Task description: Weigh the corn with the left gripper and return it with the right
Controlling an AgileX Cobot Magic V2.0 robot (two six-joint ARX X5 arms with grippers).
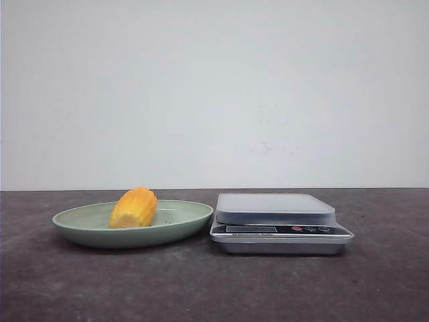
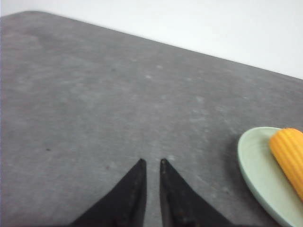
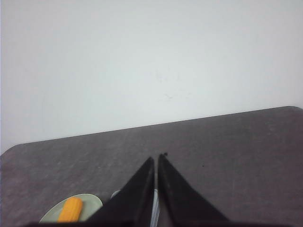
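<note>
On the dark grey bench (image 1: 214, 288) a pale green plate (image 1: 80, 225) holding the corn (image 1: 134, 208) sits just left of a silver scale (image 1: 278, 221), while the left pincer (image 2: 151, 163) and right pincer (image 3: 158, 157) hang nearly closed, both empty.

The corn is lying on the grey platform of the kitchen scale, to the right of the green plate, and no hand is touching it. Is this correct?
Not quite. The corn lies on the green plate, not on the kitchen scale, whose platform is bare. The front view shows it. The scale does stand to the right of the plate, and no hand touches the corn.
</note>
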